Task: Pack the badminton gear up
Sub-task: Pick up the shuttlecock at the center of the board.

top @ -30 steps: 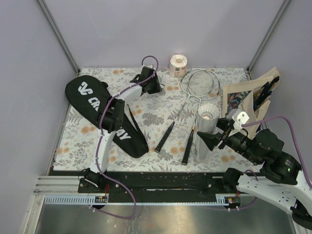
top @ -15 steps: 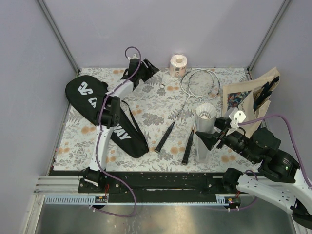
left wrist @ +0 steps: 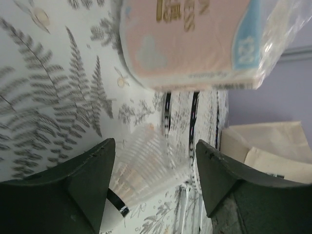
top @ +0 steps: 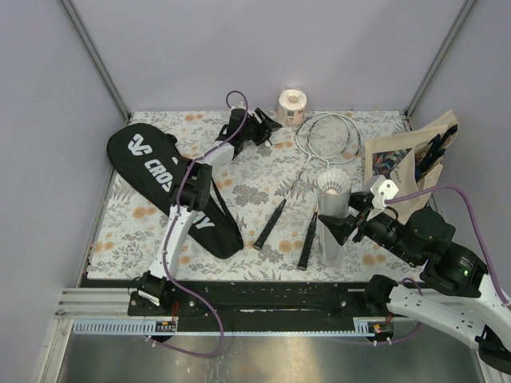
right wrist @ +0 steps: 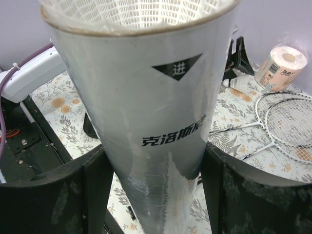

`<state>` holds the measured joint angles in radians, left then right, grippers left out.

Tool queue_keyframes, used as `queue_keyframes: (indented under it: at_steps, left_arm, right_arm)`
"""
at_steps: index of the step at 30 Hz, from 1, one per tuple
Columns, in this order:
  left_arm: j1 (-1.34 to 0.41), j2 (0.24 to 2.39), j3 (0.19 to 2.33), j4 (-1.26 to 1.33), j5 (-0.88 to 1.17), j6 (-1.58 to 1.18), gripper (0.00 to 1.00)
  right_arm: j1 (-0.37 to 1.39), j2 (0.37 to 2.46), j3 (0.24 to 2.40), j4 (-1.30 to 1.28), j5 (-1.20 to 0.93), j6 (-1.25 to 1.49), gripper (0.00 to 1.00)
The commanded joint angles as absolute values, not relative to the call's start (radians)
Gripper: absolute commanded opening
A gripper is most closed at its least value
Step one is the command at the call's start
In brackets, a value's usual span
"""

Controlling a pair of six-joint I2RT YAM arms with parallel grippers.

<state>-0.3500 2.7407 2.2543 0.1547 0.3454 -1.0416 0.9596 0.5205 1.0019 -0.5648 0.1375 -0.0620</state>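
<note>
While the right gripper (top: 331, 230) clamps the shuttlecock-filled tube (right wrist: 146, 97) at four o'clock, the left gripper (left wrist: 155, 144) gapes around a shuttlecock (left wrist: 146, 165).

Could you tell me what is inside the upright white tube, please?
A white shuttlecock sits in the open top of the white tube, its netted skirt showing at the rim. Whatever lies deeper is hidden by that skirt and the opaque wall.
</note>
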Motion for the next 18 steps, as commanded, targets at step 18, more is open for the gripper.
queue_keyframes:
  at_steps: [18]
  left_arm:
    - [-0.437,2.272,1.730,-0.060,0.367,-0.543,0.59]
  right_arm:
    - [0.956,0.468,1.016,-0.479,0.118,-0.006,0.43]
